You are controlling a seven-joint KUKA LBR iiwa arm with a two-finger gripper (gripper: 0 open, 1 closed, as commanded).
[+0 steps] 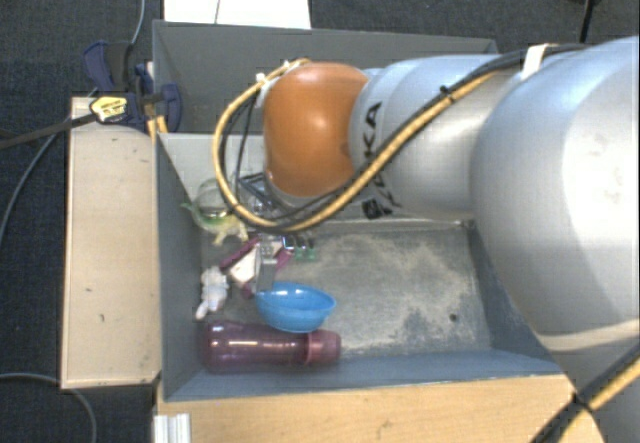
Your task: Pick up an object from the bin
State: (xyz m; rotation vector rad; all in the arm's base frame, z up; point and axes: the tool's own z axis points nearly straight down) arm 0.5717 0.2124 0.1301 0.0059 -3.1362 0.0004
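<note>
We see a big silver arm (450, 141) come in from the right and bend down into the grey bin (420, 271). A round orange cover (310, 126) sits on its end, and yellow and black cables (226, 131) loop around that cover. Under the cover the shiny metal jaws point down into the left part of the bin, where a small heap of things lies. The cover and the cables hide much of the jaws, so we cannot tell how far open they are, or if they have hold of anything. Closest to them is a dark pink piece (240, 256). It is small and long, it has a pale end, and it lies tilted just left of the metal tip. Just below the tip is a blue bowl (296, 308). It is bright, round and shallow, it sits open side up, and its far rim is very near the jaws. A little green bit (302, 252) lies just right of the tip. A white toy (212, 291), small and lumpy, lies left of the bowl by the bin's left wall. In front of the bowl a purple bottle (268, 346) lies on its side along the near wall, touching the bowl or just beside it. Farther back in the left corner sits a clear cup (212, 203) with something green under it. The right part of the bin floor is bare grey metal with dark specks.
</note>
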